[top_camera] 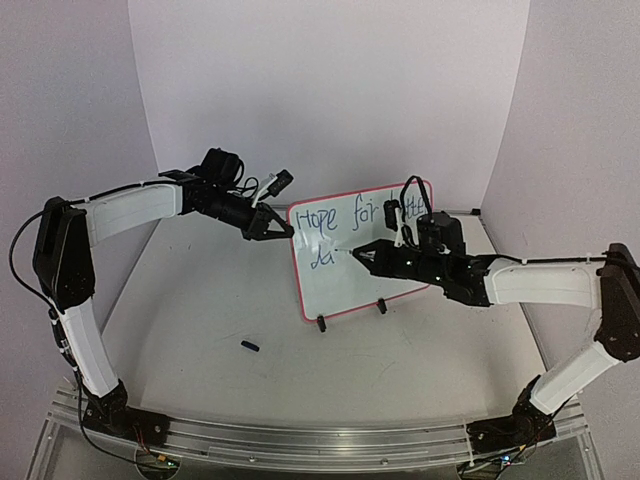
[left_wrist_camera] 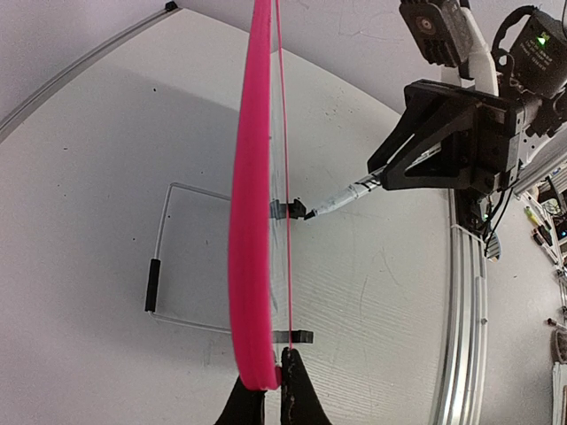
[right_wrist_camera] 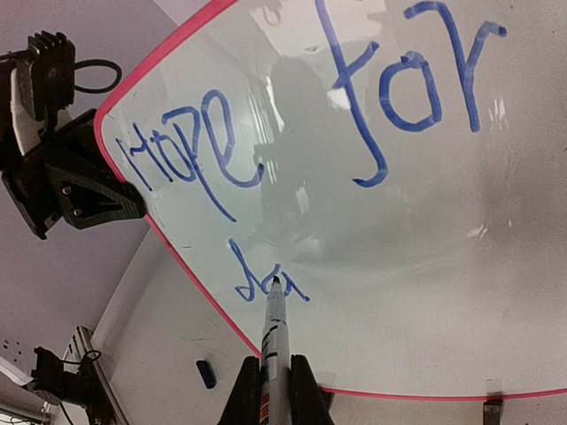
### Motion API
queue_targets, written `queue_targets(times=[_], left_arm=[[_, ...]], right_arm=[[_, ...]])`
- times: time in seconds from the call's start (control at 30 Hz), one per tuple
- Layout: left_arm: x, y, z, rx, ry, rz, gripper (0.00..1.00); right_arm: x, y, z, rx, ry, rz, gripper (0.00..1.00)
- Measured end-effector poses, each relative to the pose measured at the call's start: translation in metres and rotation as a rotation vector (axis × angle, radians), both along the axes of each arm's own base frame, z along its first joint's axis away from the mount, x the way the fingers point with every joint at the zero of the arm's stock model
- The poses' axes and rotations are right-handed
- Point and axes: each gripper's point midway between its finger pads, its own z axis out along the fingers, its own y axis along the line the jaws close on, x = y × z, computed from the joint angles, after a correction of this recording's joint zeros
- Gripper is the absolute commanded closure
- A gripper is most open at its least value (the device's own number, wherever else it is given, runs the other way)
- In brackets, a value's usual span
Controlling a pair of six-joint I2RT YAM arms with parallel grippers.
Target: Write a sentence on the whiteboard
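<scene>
The left arm reaches forward with its elbow bent, and the left gripper [top_camera: 272, 225] is clamped on the side edge of the upright whiteboard [top_camera: 350, 288]. The right arm stretches in low from the opposite side. The right gripper [top_camera: 362, 255] is clenched around a marker [right_wrist_camera: 273, 328] whose tip is just off the board straight ahead. The sentence [right_wrist_camera: 354, 78] reads "Hope for", then a word partly hidden behind the wrist, with "da" at the tip.
</scene>
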Motion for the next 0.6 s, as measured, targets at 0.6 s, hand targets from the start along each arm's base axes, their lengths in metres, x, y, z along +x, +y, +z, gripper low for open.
queue_targets(times=[0.6], left_arm=[[0.000, -0.001, 0.000, 0.000, -0.001, -0.002, 1.00]], right_arm=[[0.006, 0.004, -0.016, -0.025, 0.016, -0.005, 1.00]])
